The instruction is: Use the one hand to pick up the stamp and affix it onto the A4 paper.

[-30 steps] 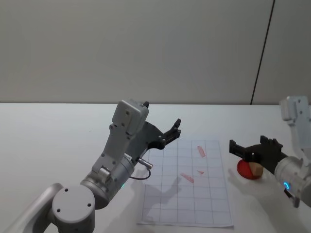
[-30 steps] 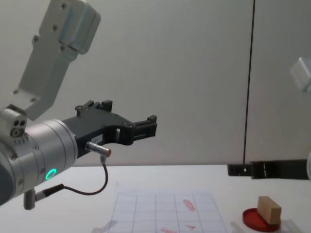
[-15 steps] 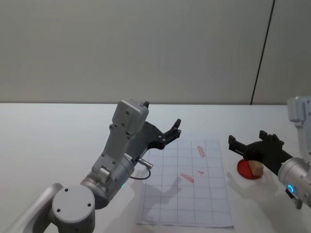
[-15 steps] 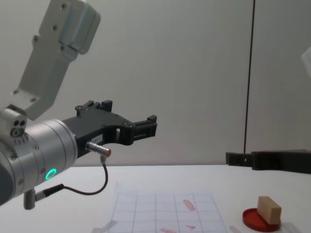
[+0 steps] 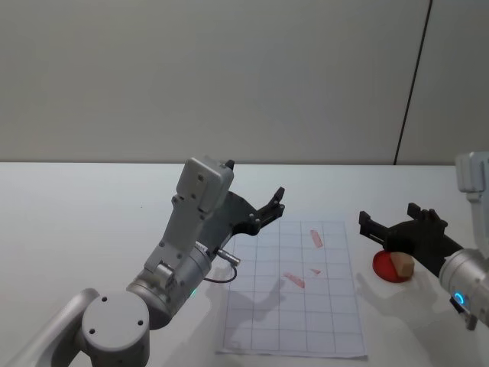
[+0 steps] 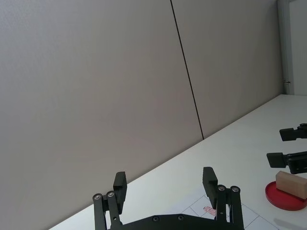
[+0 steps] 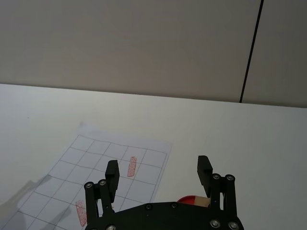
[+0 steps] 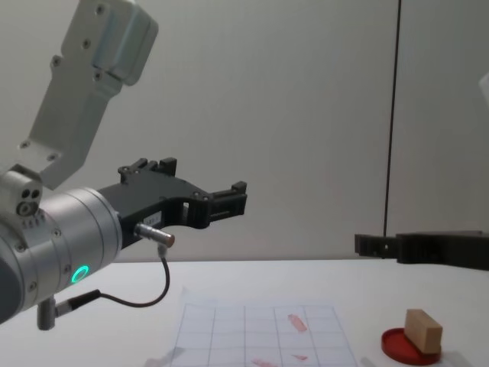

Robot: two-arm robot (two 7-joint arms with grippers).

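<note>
The stamp (image 5: 404, 264), a small tan wooden block, rests on a flat red dish (image 5: 384, 267) to the right of the A4 paper (image 5: 321, 313). The paper is a gridded white sheet with red marks (image 5: 315, 238). My right gripper (image 5: 365, 231) hangs open above the dish and stamp, apart from both, its fingers pointing left toward the paper's right edge. In the chest view it (image 8: 359, 245) hovers well above the stamp (image 8: 422, 330). My left gripper (image 5: 276, 205) is parked open and empty, raised above the paper's far left corner.
The left arm (image 5: 191, 229) with its cable and silver plug (image 5: 228, 258) stands over the paper's left side and casts a shadow on it. White tabletop (image 5: 76, 214) surrounds the sheet, and a grey wall rises behind.
My right gripper has risen a little above the dish, uncovering more of the stamp. The stamp, dish, paper and left arm have not moved.
</note>
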